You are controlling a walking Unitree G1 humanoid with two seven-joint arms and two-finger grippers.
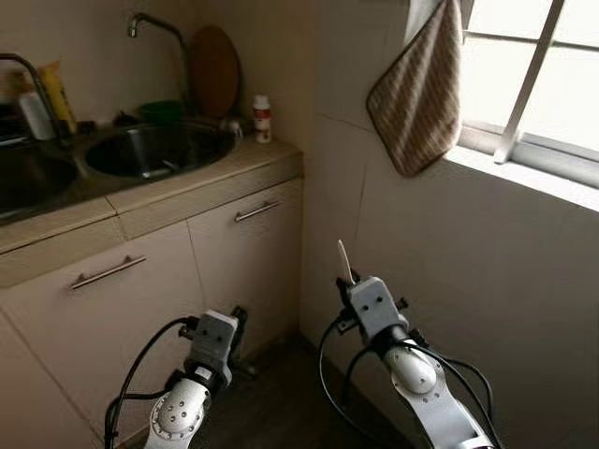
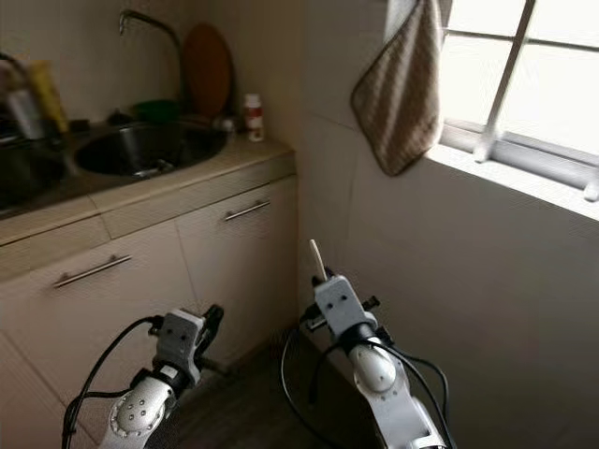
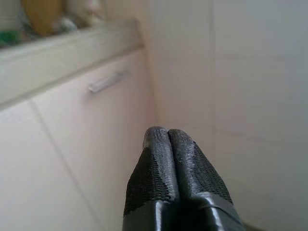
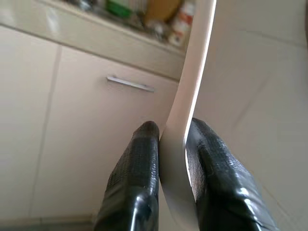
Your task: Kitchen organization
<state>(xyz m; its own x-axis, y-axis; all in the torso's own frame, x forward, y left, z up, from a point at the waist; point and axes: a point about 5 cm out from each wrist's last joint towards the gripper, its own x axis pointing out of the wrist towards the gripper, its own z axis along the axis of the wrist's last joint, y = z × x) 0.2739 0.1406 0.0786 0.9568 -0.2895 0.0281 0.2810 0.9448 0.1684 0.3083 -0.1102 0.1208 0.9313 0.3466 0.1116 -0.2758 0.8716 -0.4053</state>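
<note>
Countertop [image 1: 187, 182] beige, sink [image 1: 154, 150] inset | towel [image 1: 418, 94] beside window [image 1: 533, 70]

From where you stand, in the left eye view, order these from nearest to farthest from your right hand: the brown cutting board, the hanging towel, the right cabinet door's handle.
Measured from the right hand, which is shut on a thin white utensil:
1. Cabinet door handle, to its left, below the counter edge.
2. Hanging towel, above it, by the window.
3. Brown cutting board, far left, leaning behind the sink.
</note>
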